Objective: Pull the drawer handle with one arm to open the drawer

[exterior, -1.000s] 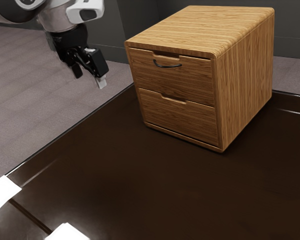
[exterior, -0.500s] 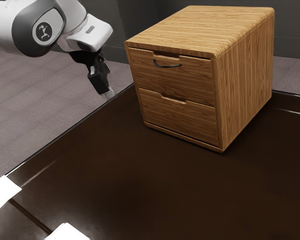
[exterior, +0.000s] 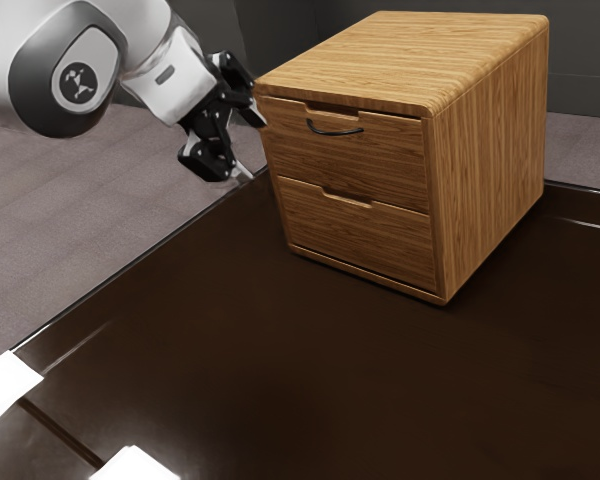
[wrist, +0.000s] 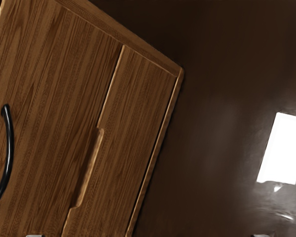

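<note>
A wooden cabinet (exterior: pixel 410 140) with two drawers stands at the back of the dark table (exterior: pixel 280 370). The top drawer (exterior: pixel 345 150) carries a thin black curved handle (exterior: pixel 335 129), and its front sits flush with the cabinet. The lower drawer (exterior: pixel 360 230) has only a wooden recess grip. My gripper (exterior: pixel 255 148) hovers just off the cabinet's front corner on the exterior view's left, at top-drawer height, pointing toward it with fingers apart and nothing between them. In the wrist view the black handle (wrist: pixel 5 158) and both drawer fronts (wrist: pixel 89 138) lie close ahead.
Two white patches (exterior: pixel 5 385) lie at the table's near corner on the exterior view's left; one appears in the wrist view as a bright patch (wrist: pixel 283 148). Grey floor (exterior: pixel 70 220) lies beyond the table's edge on the exterior view's left. A wide stretch of dark table lies before the cabinet.
My hand has swung toward the exterior view's right, turning from pointing downward to facing the cabinet front. It now sits right beside the cabinet's corner. The drawers have not moved.
</note>
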